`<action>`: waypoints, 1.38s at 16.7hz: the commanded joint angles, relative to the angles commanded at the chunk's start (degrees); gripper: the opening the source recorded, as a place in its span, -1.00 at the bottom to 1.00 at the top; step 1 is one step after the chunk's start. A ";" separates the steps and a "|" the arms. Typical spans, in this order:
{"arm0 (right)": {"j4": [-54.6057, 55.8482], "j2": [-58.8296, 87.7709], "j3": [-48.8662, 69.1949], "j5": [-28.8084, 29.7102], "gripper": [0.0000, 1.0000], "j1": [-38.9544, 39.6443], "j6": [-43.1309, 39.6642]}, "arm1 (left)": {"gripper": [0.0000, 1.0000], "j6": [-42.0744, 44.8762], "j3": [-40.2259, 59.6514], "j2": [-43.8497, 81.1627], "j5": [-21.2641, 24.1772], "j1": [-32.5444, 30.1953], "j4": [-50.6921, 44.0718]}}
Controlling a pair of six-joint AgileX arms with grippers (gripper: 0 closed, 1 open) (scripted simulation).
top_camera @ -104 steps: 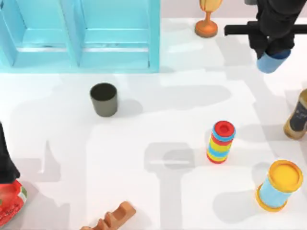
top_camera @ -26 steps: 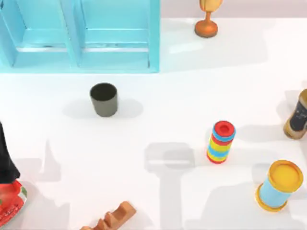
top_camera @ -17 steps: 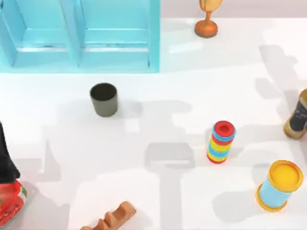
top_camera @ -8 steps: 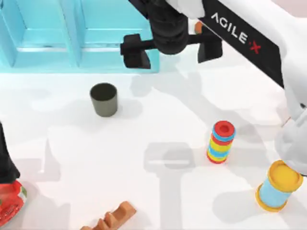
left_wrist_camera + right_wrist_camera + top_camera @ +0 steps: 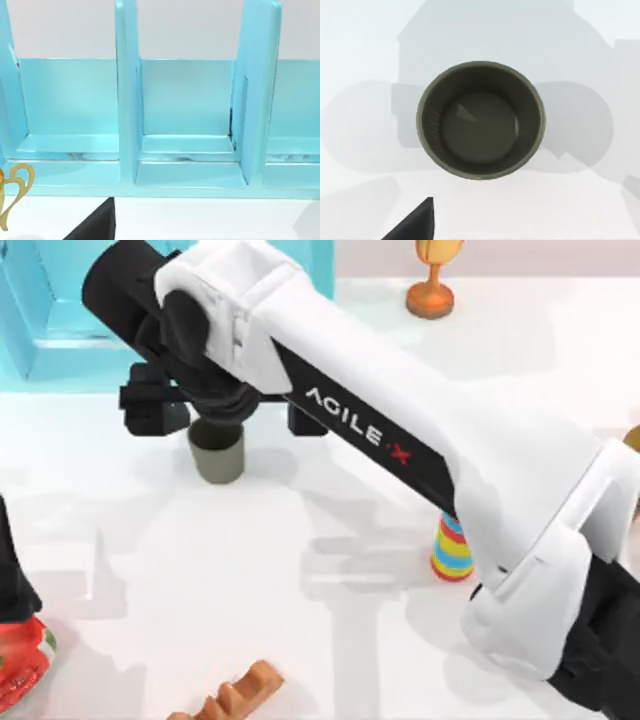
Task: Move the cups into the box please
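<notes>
The dark grey-olive cup [image 5: 216, 455] stands upright on the white table, just in front of the cyan box [image 5: 40, 340]. My right arm reaches across from the lower right, and its gripper [image 5: 228, 418] hangs open directly above this cup, one black finger block on each side. The right wrist view looks straight down into the cup [image 5: 480, 120], with nothing touching it. The left wrist view faces the box's dividers [image 5: 125, 100] and bare compartments. The blue cup is out of view. My left arm [image 5: 12, 575] is parked at the left edge.
A stack of coloured rings [image 5: 452, 548] peeks out beneath the right arm. An orange trophy [image 5: 430, 290] stands at the back, a brown block [image 5: 235, 695] at the front edge, and a red object [image 5: 20, 670] at the front left.
The right arm, which held the blue cup at the far right six seconds ago, left the view, then swept in leftward. It now hovers over the dark cup without the blue one.
</notes>
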 joint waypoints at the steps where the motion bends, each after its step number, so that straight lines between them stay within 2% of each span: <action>1: 0.00 0.00 0.00 0.00 1.00 0.00 0.00 | 1.00 0.00 0.00 0.00 0.00 0.00 0.00; 6: 0.80 0.72 -0.14 -0.17 1.00 -0.45 -0.36 | 1.00 0.00 0.00 0.00 0.00 0.00 0.00; 13: 10.95 9.70 0.10 -1.04 1.00 -3.65 -3.69 | 1.00 0.00 0.00 0.00 0.00 0.00 0.00; 18: 11.65 10.30 0.12 -1.11 1.00 -3.87 -3.93 | 1.00 0.00 0.00 0.00 0.00 0.00 0.00; 23: 11.65 10.30 0.12 -1.11 0.25 -3.87 -3.93 | 1.00 0.00 0.00 0.00 0.00 0.00 0.00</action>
